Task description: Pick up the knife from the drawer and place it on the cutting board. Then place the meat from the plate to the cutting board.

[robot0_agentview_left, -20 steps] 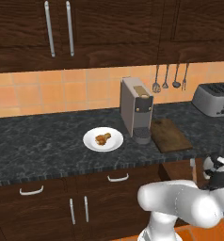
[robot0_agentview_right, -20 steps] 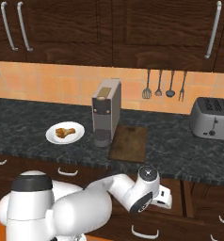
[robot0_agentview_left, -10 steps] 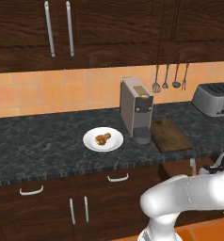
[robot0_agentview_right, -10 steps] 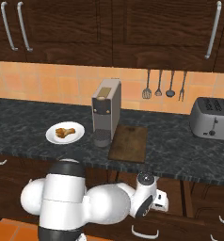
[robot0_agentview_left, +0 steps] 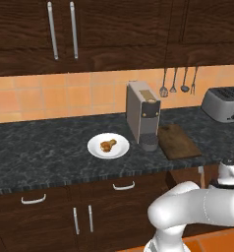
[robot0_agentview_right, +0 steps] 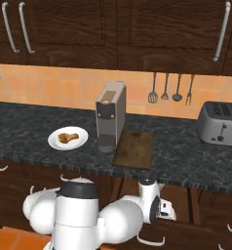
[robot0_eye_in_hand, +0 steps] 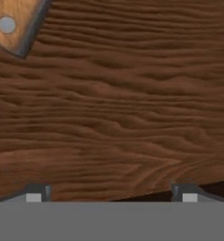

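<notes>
Black speckled counter [robot0_agentview_left: 45,147] runs across both base views, and on it you have, from largest down, the board [robot0_agentview_left: 179,141], the plate [robot0_agentview_left: 108,146] and the meat [robot0_agentview_left: 107,145]. The board lies flat just right of the coffee machine [robot0_agentview_left: 143,118] and is bare. The plate sits on the machine's other side with the drumstick resting at its middle.

Your arm is folded low, below the counter edge, with the wrist down in front of the drawer area under the board. In the hand view, wood grain [robot0_eye_in_hand: 123,103] lies close ahead, most likely the drawer's floor. At the top left corner you see a tan wooden piece with a metal rivet and a dark grey edge [robot0_eye_in_hand: 15,21]; I judge that to be the knife's handle, cut off by the frame.

The gripper [robot0_eye_in_hand: 111,193] shows only its two tips, set wide apart with nothing between them.

Expect the knife to be light, stiff and thin, lying flat on wood, so it will tend to slide or pivot if you nudge one end. Take it across the handle, not the blade: the handle is thicker and less slick than bare metal. The meat is rounded, so close on its thick middle gently to keep it from rolling out.
</notes>
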Tool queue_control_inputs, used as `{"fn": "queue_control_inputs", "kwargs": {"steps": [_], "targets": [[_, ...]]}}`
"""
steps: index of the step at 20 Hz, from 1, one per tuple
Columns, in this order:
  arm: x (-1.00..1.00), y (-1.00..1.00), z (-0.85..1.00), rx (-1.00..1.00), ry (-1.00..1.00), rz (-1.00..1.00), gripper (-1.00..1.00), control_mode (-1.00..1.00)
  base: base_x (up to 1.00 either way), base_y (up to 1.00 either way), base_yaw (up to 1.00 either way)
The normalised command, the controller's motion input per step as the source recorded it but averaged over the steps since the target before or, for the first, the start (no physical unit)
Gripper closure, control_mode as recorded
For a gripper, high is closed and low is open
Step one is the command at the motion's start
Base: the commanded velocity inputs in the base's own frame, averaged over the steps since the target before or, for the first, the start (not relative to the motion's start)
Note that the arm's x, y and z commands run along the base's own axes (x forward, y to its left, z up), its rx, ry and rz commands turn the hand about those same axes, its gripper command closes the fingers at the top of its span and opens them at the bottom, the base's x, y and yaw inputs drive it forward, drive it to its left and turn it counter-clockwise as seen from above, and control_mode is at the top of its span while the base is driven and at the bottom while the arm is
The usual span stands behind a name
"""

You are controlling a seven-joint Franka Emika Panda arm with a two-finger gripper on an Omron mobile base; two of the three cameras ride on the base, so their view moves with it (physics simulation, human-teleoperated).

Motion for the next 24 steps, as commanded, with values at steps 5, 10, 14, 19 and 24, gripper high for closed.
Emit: {"fn": "queue_control_inputs", "kwargs": {"steps": [5, 10, 14, 19, 24], "targets": [[-1.00, -0.80, -0.09, 0.03, 0.21, 0.00, -1.00, -1.00, 0.00, 0.00, 0.00], [-1.00, -0.87, 0.00, 0.07, 0.16, 0.00, -1.00, -1.00, 0.00, 0.00, 0.00], [-0.86, -0.56, 0.43, 0.08, 0.08, 0.00, -1.00, -1.00, 0.00, 0.00, 0.00], [0.27, 0.00, 1.00, 0.06, 0.01, 0.00, -1.00, -1.00, 0.00, 0.00, 0.00], [0.73, 0.29, 0.78, 0.08, -0.05, 0.00, -1.00, -1.00, 0.00, 0.00, 0.00]]}}
